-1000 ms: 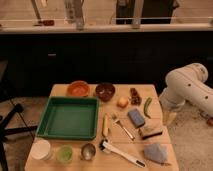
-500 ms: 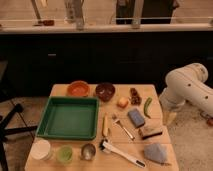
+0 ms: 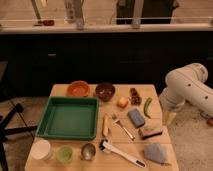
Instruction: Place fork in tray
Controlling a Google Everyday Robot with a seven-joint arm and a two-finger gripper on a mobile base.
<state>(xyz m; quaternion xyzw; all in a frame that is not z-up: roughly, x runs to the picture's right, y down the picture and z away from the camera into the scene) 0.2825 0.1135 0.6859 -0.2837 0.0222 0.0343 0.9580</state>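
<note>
The silver fork (image 3: 123, 128) lies flat on the wooden table (image 3: 125, 141), right of centre, between a pale yellow stick (image 3: 105, 125) and a blue-grey sponge (image 3: 136, 118). The green tray (image 3: 52, 119) sits on the left half of the table, with nothing in it. My white arm (image 3: 187, 90) stands at the table's right side. Its gripper (image 3: 169, 117) hangs just off the right edge, well to the right of the fork and far from the tray. It holds nothing that I can see.
An orange bowl (image 3: 78, 89) and a dark bowl (image 3: 105, 91) stand behind the tray. A green pepper (image 3: 147, 107), a scrub block (image 3: 150, 132), a white-handled brush (image 3: 122, 153) and a grey cloth (image 3: 156, 152) lie at the right. Three cups (image 3: 64, 153) line the front edge.
</note>
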